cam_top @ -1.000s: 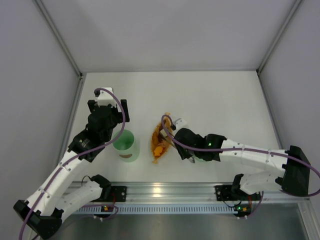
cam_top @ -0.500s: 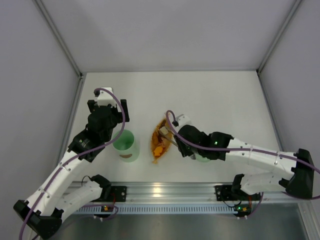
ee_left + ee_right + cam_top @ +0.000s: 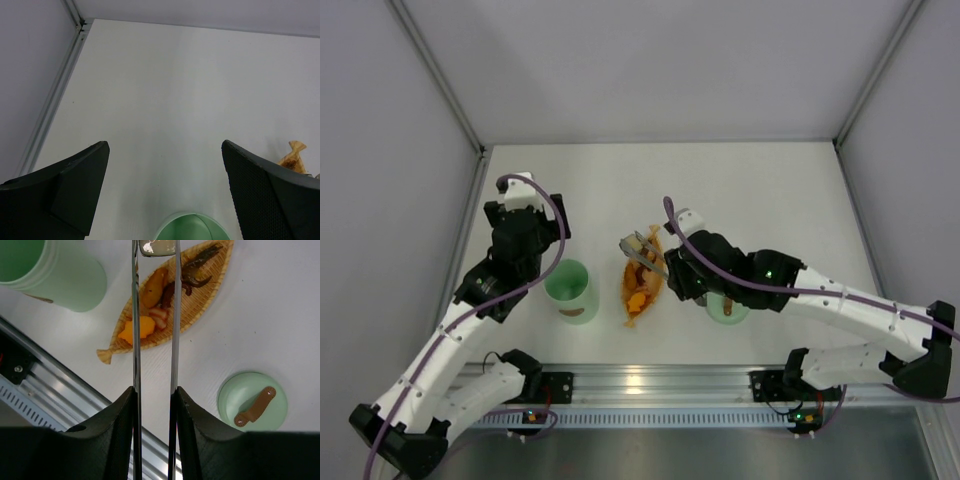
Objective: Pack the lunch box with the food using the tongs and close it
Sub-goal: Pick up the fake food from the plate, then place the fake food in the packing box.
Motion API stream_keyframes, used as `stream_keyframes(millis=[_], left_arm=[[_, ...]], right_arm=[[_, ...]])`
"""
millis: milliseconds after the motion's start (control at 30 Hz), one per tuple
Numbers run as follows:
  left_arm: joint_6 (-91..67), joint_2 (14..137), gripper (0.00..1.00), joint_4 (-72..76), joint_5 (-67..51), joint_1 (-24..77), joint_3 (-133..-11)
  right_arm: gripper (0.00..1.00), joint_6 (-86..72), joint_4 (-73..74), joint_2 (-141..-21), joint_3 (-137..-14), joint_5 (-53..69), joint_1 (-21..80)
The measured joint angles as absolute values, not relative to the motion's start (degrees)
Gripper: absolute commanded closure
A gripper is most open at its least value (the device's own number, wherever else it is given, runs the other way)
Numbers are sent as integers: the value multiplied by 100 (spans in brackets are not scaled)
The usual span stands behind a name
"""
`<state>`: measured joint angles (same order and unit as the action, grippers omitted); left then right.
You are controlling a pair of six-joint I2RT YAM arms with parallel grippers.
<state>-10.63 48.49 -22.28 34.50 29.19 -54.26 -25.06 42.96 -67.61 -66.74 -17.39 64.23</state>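
The pale green lunch box (image 3: 570,290) stands open and upright, left of the orange leaf-shaped dish (image 3: 642,290). In the right wrist view the dish (image 3: 210,290) holds the food: an orange chunk (image 3: 138,329), brown pieces (image 3: 197,265) and a pale one. My right gripper (image 3: 154,392) is shut on the silver tongs (image 3: 175,315), whose tips hang over the dish's far end (image 3: 638,245); I cannot tell whether they hold a piece. The green lid (image 3: 252,402) with its brown handle lies flat to the right. My left gripper (image 3: 165,150) is open just behind the lunch box rim (image 3: 192,227).
An aluminium rail (image 3: 640,380) runs along the near edge, close to the dish and lid. Grey walls enclose the white table on three sides. The lid (image 3: 728,310) is partly hidden under my right arm in the top view.
My right arm has swung away from the front edge, carrying the tongs' tips toward the dish's far end. My left gripper has shifted slightly left and away from the lunch box.
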Motion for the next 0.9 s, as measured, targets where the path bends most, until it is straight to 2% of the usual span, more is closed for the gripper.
stream_keyframes(millis=[200, 533, 900], left_arm=[[-1247, 4928, 1, -2244, 3474, 2611, -5428], [-1846, 5531, 1, -2425, 2792, 1295, -5470], [-1990, 5568, 1, -2484, 2530, 1129, -5498]], right_arm=[[85, -2506, 4313, -6757, -7238, -1474, 6519], [85, -2506, 4329, -7358, -8101, -1387, 7303], [81, -2510, 4327, -7898, -8189, -1372, 7734]])
